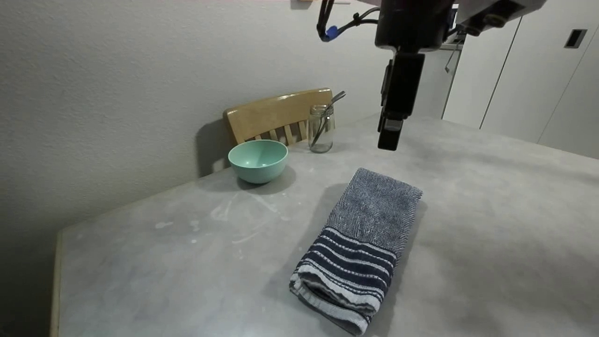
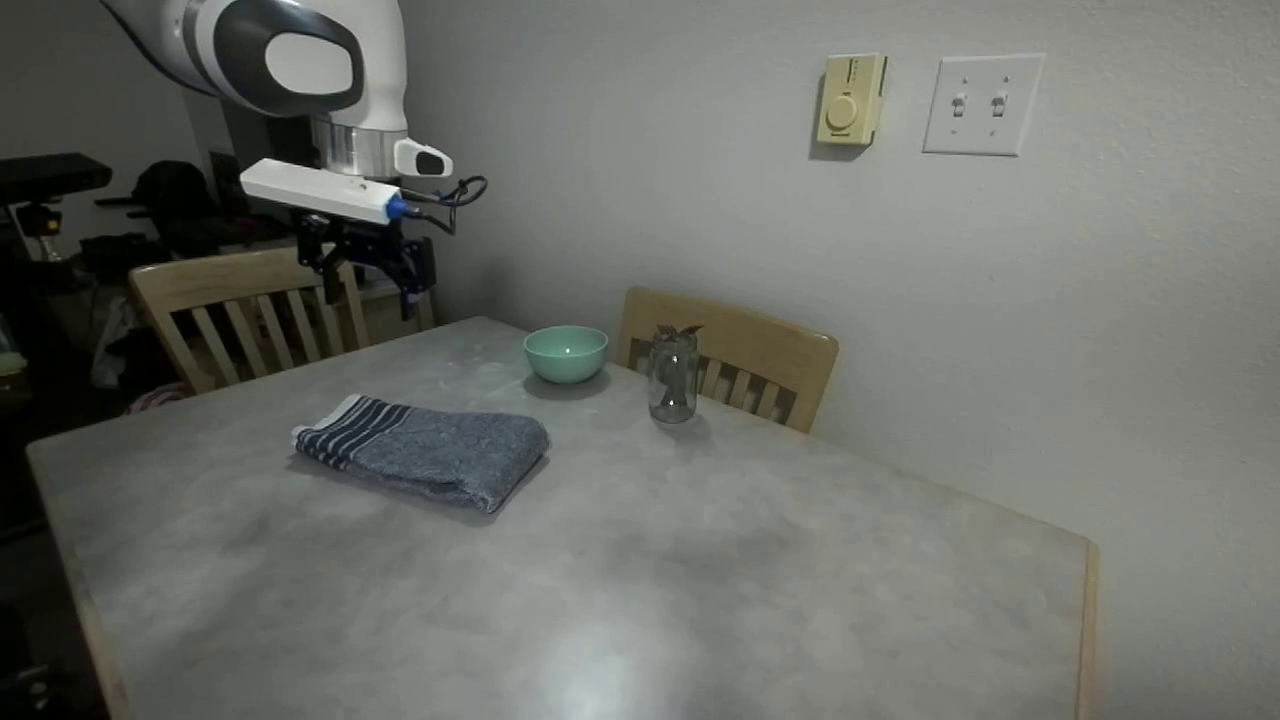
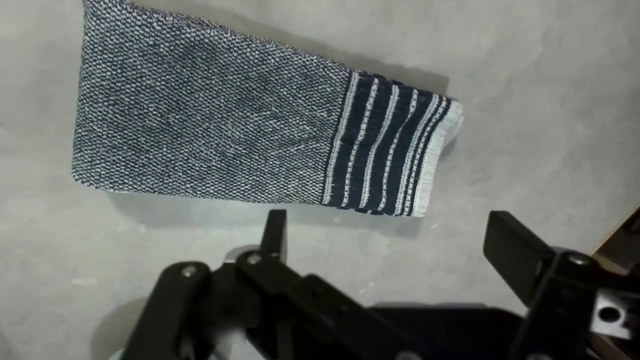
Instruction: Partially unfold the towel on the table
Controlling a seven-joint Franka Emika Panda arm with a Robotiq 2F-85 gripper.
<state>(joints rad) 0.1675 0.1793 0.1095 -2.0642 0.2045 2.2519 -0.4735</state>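
The mint-green bowl [image 1: 259,174] stands upright on the grey, concrete-look tabletop [image 1: 164,281], close to the edge that runs along the wall [image 1: 140,70]. The striped terry towel [image 1: 358,250] lies on the tabletop near the bowl but apart from it, on the side away from the wall. It is folded into a long, layered pad. Its plain grey-blue end is the nearer one to the bowl; its navy band with white stripes and a white hem lies farther off, and in an exterior view the stacked layers show at that hem.

The Robotiq gripper [image 2: 368,298] hangs higher than the bowl's rim, apart from the bowl, the towel and the tabletop. It is released: in the wrist view its black fingers [image 3: 515,250] stand wide apart. The white Franka arm [image 2: 290,60] is well above the bowl's level, and black cables [image 1: 322,21] loop out near the wrist.

Beside the bowl, a little apart along the same edge, stands a clear glass jar [image 1: 328,133] with metal cutlery [image 1: 338,96] leaning in it. On the bowl's wall side, a slatted wooden chair [image 1: 276,112] shows behind the jar in both exterior views. A second slatted chair [image 2: 230,278] stands on the side of the bowl away from the jar. High above the bowl's level, on the jar's side of it, a beige thermostat [image 2: 850,100] and a double light-switch plate [image 2: 985,105] are mounted on the wall.
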